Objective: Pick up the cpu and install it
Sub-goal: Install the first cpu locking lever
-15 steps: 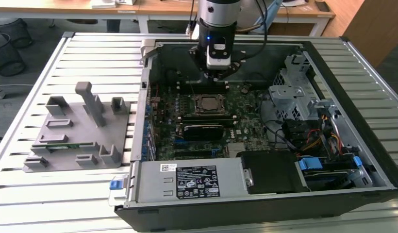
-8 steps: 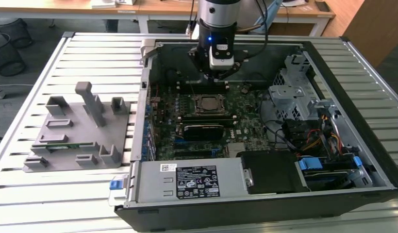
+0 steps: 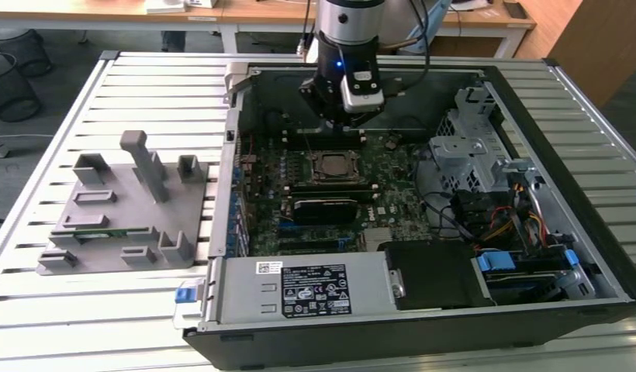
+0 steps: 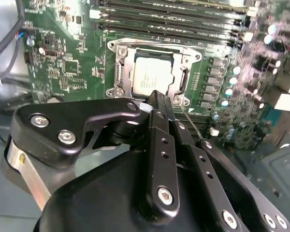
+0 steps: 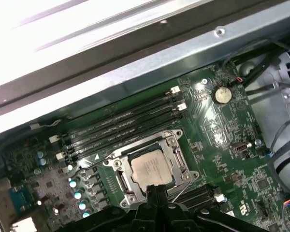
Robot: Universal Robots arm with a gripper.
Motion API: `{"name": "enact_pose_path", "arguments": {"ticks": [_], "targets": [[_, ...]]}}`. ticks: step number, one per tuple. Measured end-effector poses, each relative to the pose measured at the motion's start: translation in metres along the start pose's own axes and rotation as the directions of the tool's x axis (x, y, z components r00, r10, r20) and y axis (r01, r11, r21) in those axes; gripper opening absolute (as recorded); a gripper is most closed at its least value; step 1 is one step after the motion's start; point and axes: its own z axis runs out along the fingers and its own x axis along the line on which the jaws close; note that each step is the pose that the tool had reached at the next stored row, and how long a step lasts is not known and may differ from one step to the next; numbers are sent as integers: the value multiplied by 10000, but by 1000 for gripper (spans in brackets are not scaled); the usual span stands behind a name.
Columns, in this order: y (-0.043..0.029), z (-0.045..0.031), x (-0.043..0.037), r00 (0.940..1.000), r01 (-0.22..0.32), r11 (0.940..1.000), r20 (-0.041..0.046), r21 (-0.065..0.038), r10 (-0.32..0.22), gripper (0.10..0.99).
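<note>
The cpu [image 4: 152,76], a flat silvery-grey square, lies seated in the socket [image 4: 117,77] on the green motherboard [image 4: 63,58], framed by the socket's metal bracket; in the first wrist view the cpu [image 5: 150,167] sits in the same metal frame, just beyond the tips of the gripper [image 5: 157,193]. The gripper [image 4: 157,99] holds nothing: its black fingers [image 4: 159,145] are drawn together, tips meeting in a narrow point directly above the near edge of the socket, not touching the chip as far as can be seen. On the far side of the cpu from the gripper run the long black memory slots [image 5: 121,126] with white end clips, and past them the metal wall of the computer case [image 5: 150,63]. A round coin battery [image 5: 222,94] sits on the board off to one side of the slots. In the exterior view the arm [image 3: 349,31] hangs down into the open case [image 3: 566,194], the gripper [image 3: 344,116] poised over the back part of the motherboard, with the cpu socket [image 3: 329,167] just in front of it. Well away from the gripper, on the slatted table [image 3: 142,93] at the exterior view's left, stands a grey parts holder [image 3: 122,225].
</note>
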Motion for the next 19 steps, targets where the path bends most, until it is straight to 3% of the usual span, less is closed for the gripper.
{"name": "enact_pose_path", "arguments": {"ticks": [5, 9, 14, 19], "targets": [[0, 13, 0, 9959, 909, 9959, 12, -16, -909, 106], [0, 28, 1, 9865, 1636, 9865, 20, -32, -1636, 106], [0, 41, 1, 9678, 2516, 9678, 32, -51, -2516, 106], [0, 51, 2, 9411, 3381, 9411, 45, -70, -3380, 106]]}}
